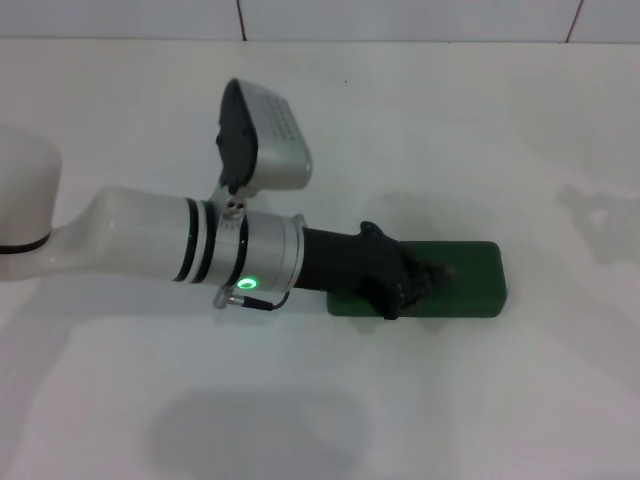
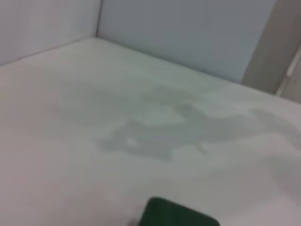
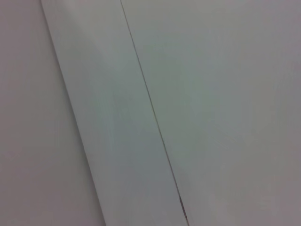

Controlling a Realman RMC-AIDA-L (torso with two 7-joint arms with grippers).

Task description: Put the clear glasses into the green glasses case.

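Left arm: a white tubular arm with black rings, a silver cuff and a lit green indicator light [image 1: 247, 284] reaches in from 9 o'clock of the head view toward the centre; a white and black wrist camera box [image 1: 262, 138] sits on top of it.
Left gripper: the black left gripper [image 1: 415, 283] is low over the near-left part of the case, at about 4 o'clock from the middle of the head view. It looks to be touching the case top, but I cannot tell how far its fingers are spread, nor whether it has hold of anything.
Green glasses case: the dark green rectangular hard case with rounded corners [image 1: 470, 280] lies flat on the table with its long side running 9 to 3 o'clock. It appears closed. In the left wrist view only one rounded corner [image 2: 176, 215] shows.
Contents: not visible; the inside of the case cannot be seen.
Writing: a faint pale mark shows on the lid just beyond the gripper, too small to read.
Table: a plain white table surface [image 1: 480, 400] carries soft grey shadows.
Back wall: a white panelled wall [image 1: 400, 18] with dark seams runs along 12 o'clock.
Right gripper: out of sight; its wrist camera shows only pale panels with a thin dark seam [image 3: 155, 117].
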